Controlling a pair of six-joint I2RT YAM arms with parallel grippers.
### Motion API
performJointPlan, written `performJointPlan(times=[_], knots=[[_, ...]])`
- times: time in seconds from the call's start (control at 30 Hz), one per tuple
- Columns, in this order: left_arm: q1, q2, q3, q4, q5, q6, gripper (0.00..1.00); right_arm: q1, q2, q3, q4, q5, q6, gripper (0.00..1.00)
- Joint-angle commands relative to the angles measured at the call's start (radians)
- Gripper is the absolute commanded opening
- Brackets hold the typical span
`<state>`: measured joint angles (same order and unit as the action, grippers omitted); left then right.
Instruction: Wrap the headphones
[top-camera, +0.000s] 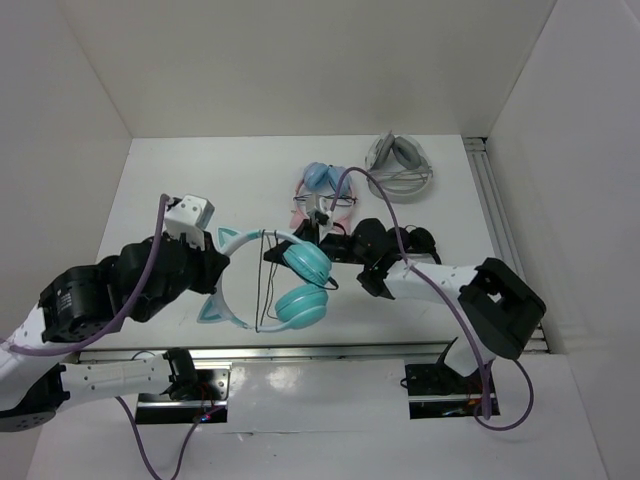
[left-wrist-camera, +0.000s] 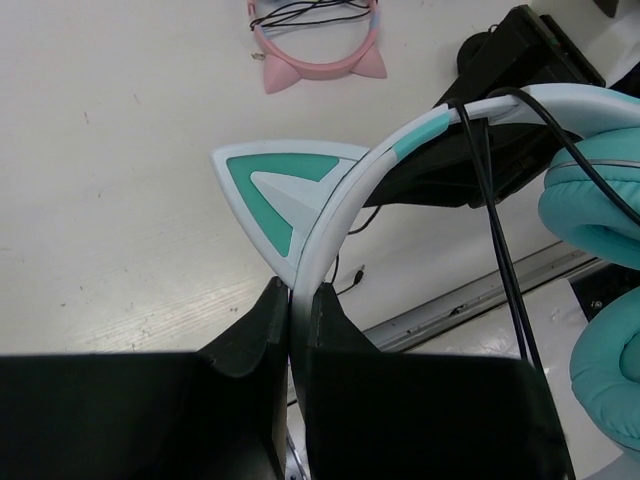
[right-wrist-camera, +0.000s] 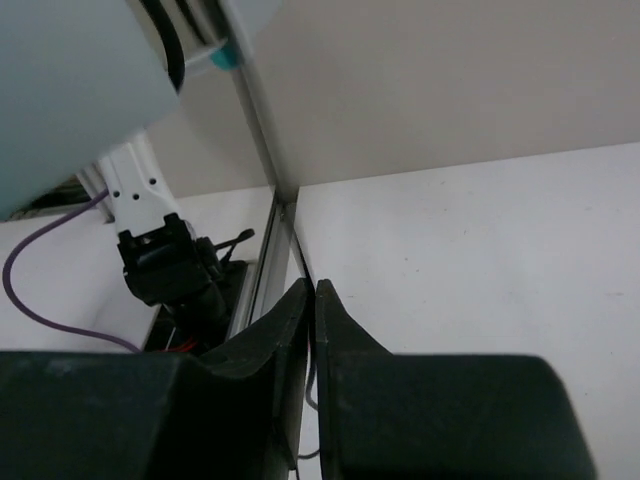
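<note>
Headphones (top-camera: 305, 264) arch leftward, cups rightward, long axis left-to-right, band (left-wrist-camera: 335, 205) clamped in left jaws; right jaws pressed together before pink headphones (top-camera: 318, 178).

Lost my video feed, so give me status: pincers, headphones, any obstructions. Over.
Left pincer shut on teal headphones at the headband. Right pincer shut, seemingly on the cable. Cable looped across headband. Pink headphones close behind right arm.

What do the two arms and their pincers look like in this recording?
The left arm and right arm mix white links with bulky black joint housings. A purple cable runs loosely along each. The left pincer and right pincer have matte-black, wedge-tipped fingers. No markings visible.
</note>
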<state>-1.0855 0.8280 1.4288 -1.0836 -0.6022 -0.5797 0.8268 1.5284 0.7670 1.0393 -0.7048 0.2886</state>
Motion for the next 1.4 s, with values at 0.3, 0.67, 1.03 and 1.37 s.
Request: performJointPlan(times=[0.3, 0.67, 1.03, 1.37], knots=[[-0.004, 0.0, 0.101, 0.2, -0.068, -0.062, 0.0, 0.018, 0.085, 0.012, 0.237, -0.05, 0.164, 0.23], [-0.004, 0.031, 0.189, 0.108, -0.185, -0.123, 0.0, 0.028, 0.217, -0.017, 0.427, -0.05, 0.251, 0.27], [-0.004, 0.042, 0.249, 0.096, -0.205, -0.123, 0.0, 0.028, 0.308, -0.046, 0.507, -0.05, 0.285, 0.27], [-0.004, 0.033, 0.249, 0.076, -0.251, -0.132, 0.0, 0.028, 0.381, -0.067, 0.625, 0.007, 0.334, 0.02]])
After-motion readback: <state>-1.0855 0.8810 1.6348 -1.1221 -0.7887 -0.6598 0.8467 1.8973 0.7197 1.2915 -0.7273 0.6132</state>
